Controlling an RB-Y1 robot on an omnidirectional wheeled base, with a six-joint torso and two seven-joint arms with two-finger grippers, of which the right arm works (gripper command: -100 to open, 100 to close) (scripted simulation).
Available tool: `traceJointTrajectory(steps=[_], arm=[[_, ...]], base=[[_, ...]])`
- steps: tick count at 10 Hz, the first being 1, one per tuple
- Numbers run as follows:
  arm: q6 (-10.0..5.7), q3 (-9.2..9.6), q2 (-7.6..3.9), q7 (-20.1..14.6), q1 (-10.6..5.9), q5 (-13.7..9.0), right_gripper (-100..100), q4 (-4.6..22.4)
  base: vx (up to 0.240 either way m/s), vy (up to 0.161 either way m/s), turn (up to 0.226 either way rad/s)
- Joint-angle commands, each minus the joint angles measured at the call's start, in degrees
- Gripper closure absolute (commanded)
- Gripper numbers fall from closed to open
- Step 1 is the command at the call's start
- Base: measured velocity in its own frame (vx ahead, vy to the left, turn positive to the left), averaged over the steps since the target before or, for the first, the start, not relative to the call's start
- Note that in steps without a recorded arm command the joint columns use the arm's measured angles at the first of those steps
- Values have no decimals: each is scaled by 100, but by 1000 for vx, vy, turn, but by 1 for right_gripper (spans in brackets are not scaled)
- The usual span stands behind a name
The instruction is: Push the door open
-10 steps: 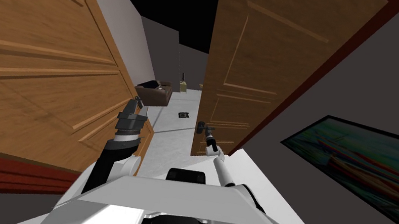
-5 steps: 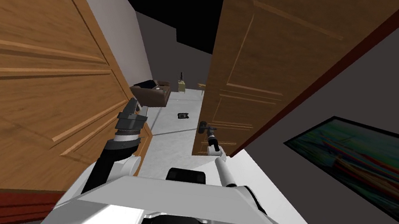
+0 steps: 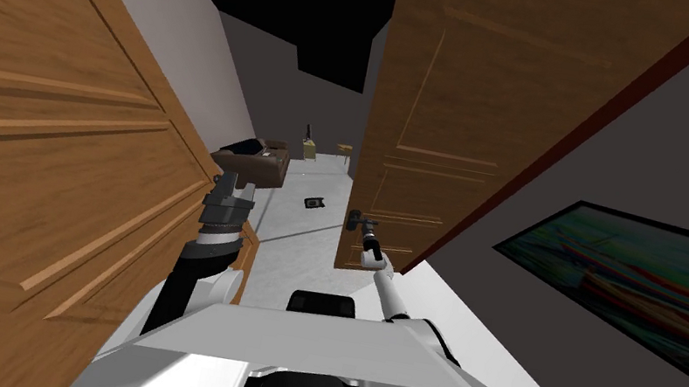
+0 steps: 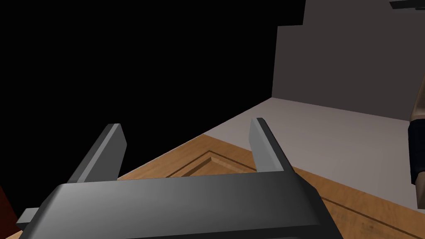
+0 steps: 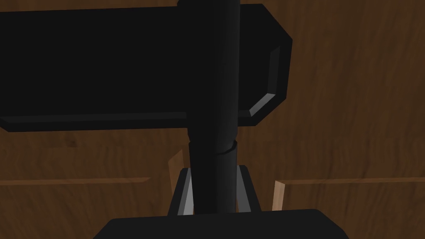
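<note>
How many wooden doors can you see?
2. The left door runs close beside the open left hand. The right door stands ahead, its dark handle gripped by the right hand. Others may be hidden.

The left arm (image 3: pixel 174 294) is black with a white band and ribbed grey wrist; the right arm (image 3: pixel 386 287) is slim, white, dark-jointed; the fingers (image 4: pixel 265 145) are dark blades, grey on the inside.

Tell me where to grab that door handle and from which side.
Take the handle by its slim round bar, approaching square to the door, one finger on each side. The bar stands clear of its flat plate, leaving room around it. The right gripper is shut on it just so.
</note>
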Motion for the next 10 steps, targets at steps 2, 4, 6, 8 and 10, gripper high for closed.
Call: traceJointTrajectory(steps=[2, 4, 6, 8, 10], arm=[[27, -242, -45, 51, -2, -39, 100, -56], [28, -388, -25, 88, -18, -62, 100, -23], [29, -501, -3, 117, -31, -81, 100, 2], [29, -579, 17, 137, -39, -93, 100, 19], [25, -664, -43, 152, -31, -110, 100, 42]], base=[[159, 146, -82], [170, 161, -93], [157, 146, -74], [150, 108, -55], [89, 33, -39]])
